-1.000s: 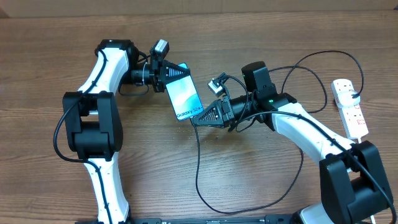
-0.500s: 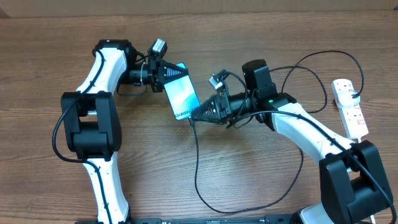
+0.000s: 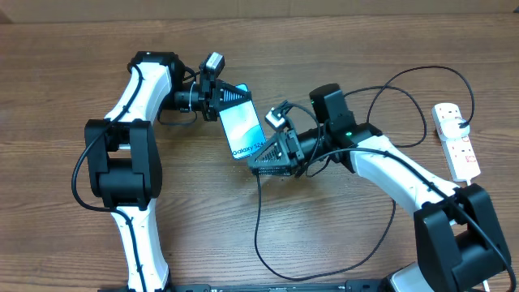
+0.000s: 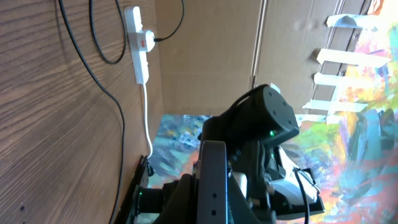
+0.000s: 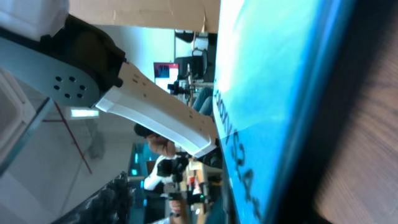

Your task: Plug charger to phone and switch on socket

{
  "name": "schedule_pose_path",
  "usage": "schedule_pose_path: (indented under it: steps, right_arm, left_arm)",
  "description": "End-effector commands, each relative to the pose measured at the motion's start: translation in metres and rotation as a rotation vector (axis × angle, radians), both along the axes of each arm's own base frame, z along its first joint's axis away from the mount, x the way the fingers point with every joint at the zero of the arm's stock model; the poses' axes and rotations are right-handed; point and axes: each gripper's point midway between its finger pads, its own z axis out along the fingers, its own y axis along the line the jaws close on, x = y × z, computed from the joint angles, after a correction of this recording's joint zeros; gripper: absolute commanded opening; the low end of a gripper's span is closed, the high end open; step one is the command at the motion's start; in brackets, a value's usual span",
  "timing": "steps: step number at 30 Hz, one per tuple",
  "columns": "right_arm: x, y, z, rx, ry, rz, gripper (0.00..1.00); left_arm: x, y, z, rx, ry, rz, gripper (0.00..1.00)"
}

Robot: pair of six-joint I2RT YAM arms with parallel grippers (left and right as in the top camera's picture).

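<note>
My left gripper (image 3: 229, 99) is shut on the upper short edge of the phone (image 3: 243, 126), holding it tilted above the table with its blue screen up. In the left wrist view the phone (image 4: 211, 180) shows edge-on between the fingers. My right gripper (image 3: 261, 161) sits at the phone's lower "Galaxy" edge, and its fingers look spread. The charger cable (image 3: 258, 219) drops from there and loops to the right. Its plug tip is hidden under the gripper. The phone's screen (image 5: 273, 93) fills part of the right wrist view. The white socket (image 3: 456, 139) lies at the far right.
The black cable (image 3: 405, 77) arcs behind the right arm toward the socket. In the left wrist view the socket (image 4: 138, 43) and its thick white cord (image 4: 147, 118) lie beyond the right arm (image 4: 261, 124). The left arm's white link (image 5: 155, 115) shows past the phone.
The right gripper's jaws have spread apart at the phone's lower edge, and it has shifted slightly. The left gripper and the phone have moved a little to the right.
</note>
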Motion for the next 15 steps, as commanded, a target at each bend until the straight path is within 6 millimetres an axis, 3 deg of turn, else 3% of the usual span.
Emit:
schedule_pose_path:
  steps: [1,4,6,9,15]
  right_arm:
    - [0.000,0.003,0.004,0.009,-0.078,-0.001,0.53]
    - [0.004,0.004,-0.001,-0.019,-0.081,-0.023,0.33]
    - [0.005,0.004,-0.001,-0.020,-0.082,-0.024,0.27]
    - [0.005,0.004,-0.001,-0.023,-0.084,-0.027,0.04]
    - [0.018,0.004,-0.012,-0.102,-0.063,-0.100,0.04]
  left_arm:
    - [0.001,0.000,0.020,-0.031,-0.021,0.011,0.04]
    - [0.001,0.000,0.020,-0.032,-0.021,0.011,0.04]
    - [0.001,0.000,0.020,-0.032,-0.021,0.011,0.04]
    - [0.001,0.000,0.020,-0.031,-0.023,0.011,0.04]
    - [0.001,0.000,0.019,-0.031,-0.031,0.011,0.04]
